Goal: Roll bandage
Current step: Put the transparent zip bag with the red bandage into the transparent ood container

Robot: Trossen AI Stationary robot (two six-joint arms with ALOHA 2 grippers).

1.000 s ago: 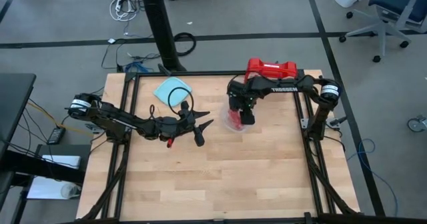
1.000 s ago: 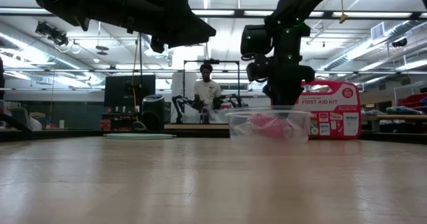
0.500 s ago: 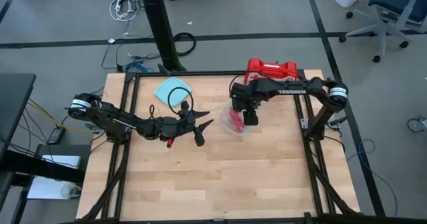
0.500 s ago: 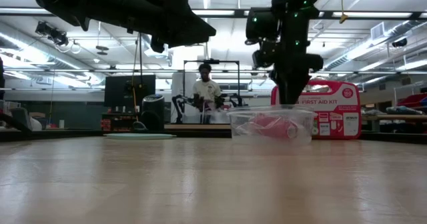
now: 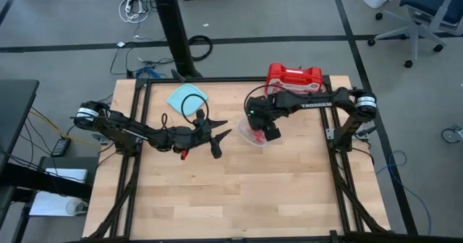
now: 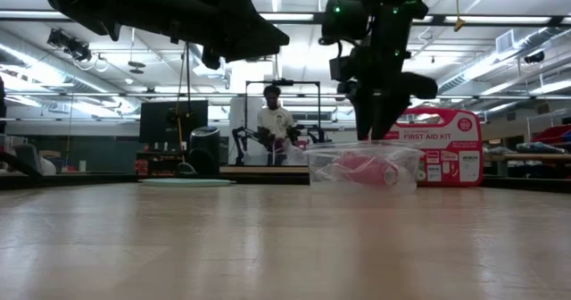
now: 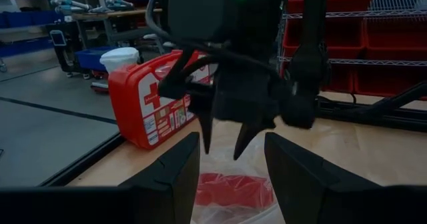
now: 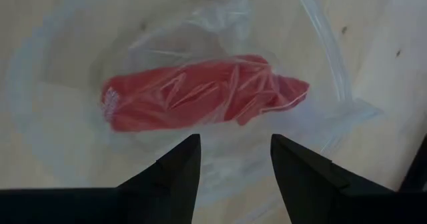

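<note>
The bandage [image 8: 200,94] is a crumpled red strip inside a clear plastic bag [image 8: 220,24]. The bag lies in a clear tub [image 6: 403,162] right of the table's middle, toward the far edge. My right gripper [image 8: 233,177] hangs open just above the tub, pointing steeply down, with the bandage [image 5: 252,134] below its fingertips and apart from them. My left gripper [image 5: 224,131] stands open and level to the tub's left, aimed at the tub. The bandage [image 7: 230,187] and my right gripper [image 7: 222,151] show beyond its fingers.
A red first-aid case [image 5: 294,77] stands at the far edge behind the tub. A light blue pad [image 5: 187,98] lies at the far left. Black rails [image 5: 334,138] run along the table's sides. A person [image 6: 277,121] stands in the room beyond.
My right gripper has risen out of the tub to just above its rim, shifted a little toward the table's near edge, and rolled about its pointing line. The bandage and bag stay in the tub.
</note>
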